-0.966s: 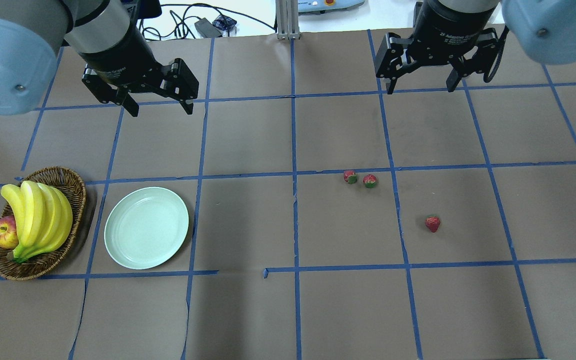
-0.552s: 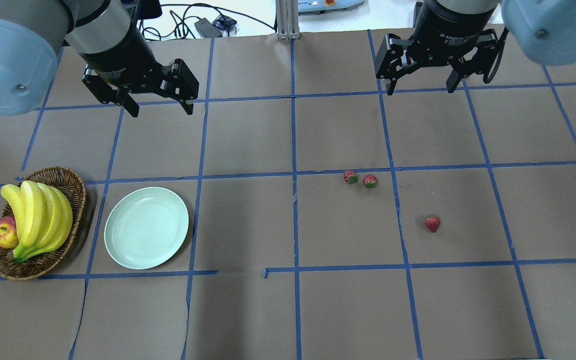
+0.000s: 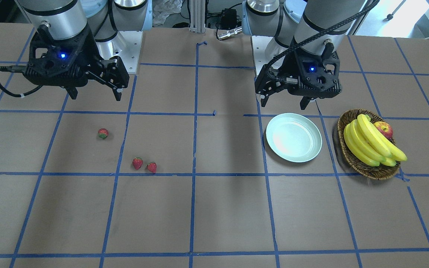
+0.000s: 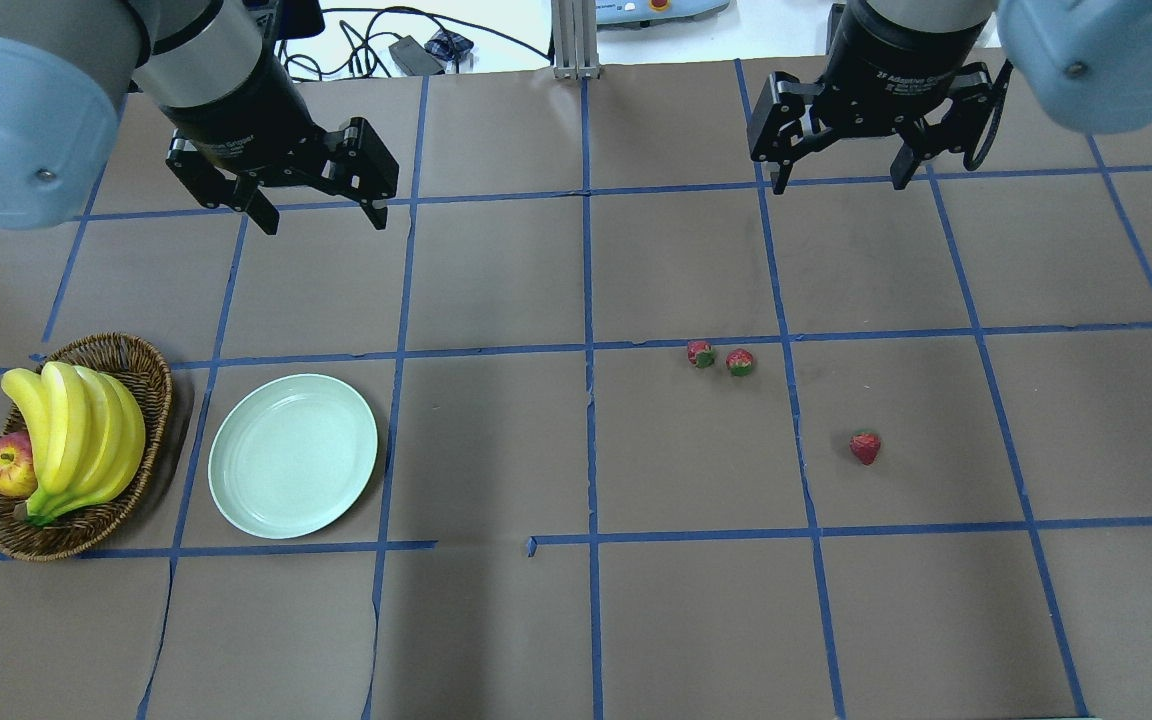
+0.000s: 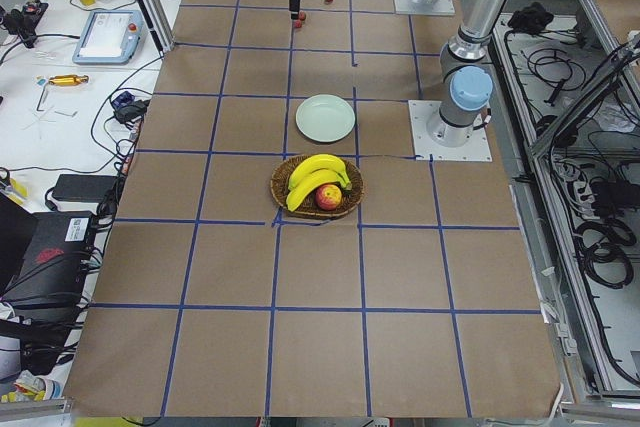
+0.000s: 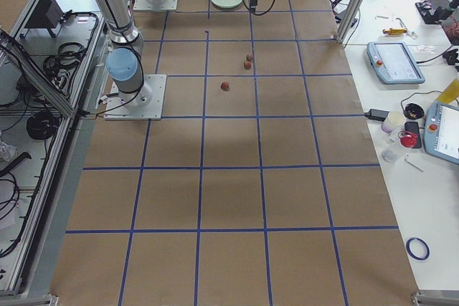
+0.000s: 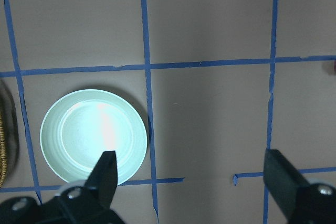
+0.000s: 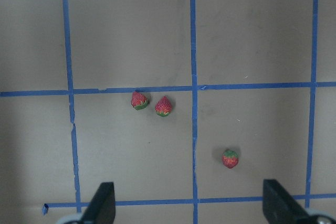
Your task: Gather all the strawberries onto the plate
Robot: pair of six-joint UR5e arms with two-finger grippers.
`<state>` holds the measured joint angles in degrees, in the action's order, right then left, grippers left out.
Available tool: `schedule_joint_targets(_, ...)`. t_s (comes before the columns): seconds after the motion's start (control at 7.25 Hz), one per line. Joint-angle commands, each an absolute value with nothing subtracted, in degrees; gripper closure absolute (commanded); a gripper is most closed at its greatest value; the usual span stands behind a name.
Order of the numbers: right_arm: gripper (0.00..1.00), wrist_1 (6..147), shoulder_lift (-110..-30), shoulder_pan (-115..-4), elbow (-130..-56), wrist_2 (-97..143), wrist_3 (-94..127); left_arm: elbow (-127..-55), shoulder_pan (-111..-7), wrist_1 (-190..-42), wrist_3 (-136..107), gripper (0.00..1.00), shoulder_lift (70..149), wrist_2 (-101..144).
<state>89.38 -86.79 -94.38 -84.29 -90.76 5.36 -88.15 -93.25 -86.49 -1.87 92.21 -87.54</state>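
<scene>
Three small red strawberries lie on the brown table: two close together (image 4: 701, 353) (image 4: 740, 361) and one apart (image 4: 865, 446). They also show in the right wrist view (image 8: 139, 100) (image 8: 163, 106) (image 8: 230, 158) and front view (image 3: 151, 167) (image 3: 137, 163) (image 3: 103, 133). The pale mint-green plate (image 4: 293, 455) is empty, left of centre; it also shows in the left wrist view (image 7: 93, 136). My left gripper (image 4: 320, 217) is open, high above the table behind the plate. My right gripper (image 4: 837, 181) is open, high behind the strawberries.
A brown wicker basket (image 4: 139, 365) with bananas (image 4: 76, 435) and a red-yellow apple (image 4: 6, 465) stands left of the plate, close to it. Blue tape lines grid the brown table cover. Cables and devices lie beyond the table's far edge.
The right gripper has barely moved. The left gripper, strawberries and plate have not moved.
</scene>
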Motion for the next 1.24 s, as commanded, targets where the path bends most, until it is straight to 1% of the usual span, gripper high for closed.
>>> schedule_joint_targets(0.0,0.0,90.26,-85.0,-93.87,-89.26,-92.71,4.84,-88.15,-93.25,-86.48,-1.85,0.0,92.11,-87.54)
schedule_joint_targets(0.28,0.0,92.87,-83.24,-89.5,-96.29,-97.21,2.92,-88.42,-93.25,-86.48,-1.85,0.0,92.2,-87.54)
schedule_joint_targets(0.55,0.0,104.53,-82.88,-85.27,-108.31,-97.12,-2.19,-88.94,-93.25,-86.4,-1.93,0.0,92.29,-87.54)
schedule_joint_targets(0.83,0.0,117.81,-82.71,-84.2,-118.43,-96.77,-9.01,-89.03,-93.25,-86.4,-1.93,0.0,92.37,-87.54)
schedule_joint_targets(0.97,0.0,121.78,-82.71,-83.59,-122.65,-93.64,-10.27,-89.03,-93.25,-86.4,-2.02,0.0,92.37,-87.54)
schedule_joint_targets(1.1,0.0,122.95,-82.71,-82.89,-124.26,-93.69,-13.5,-89.03,-93.25,-86.4,-2.02,0.0,92.37,-87.45)
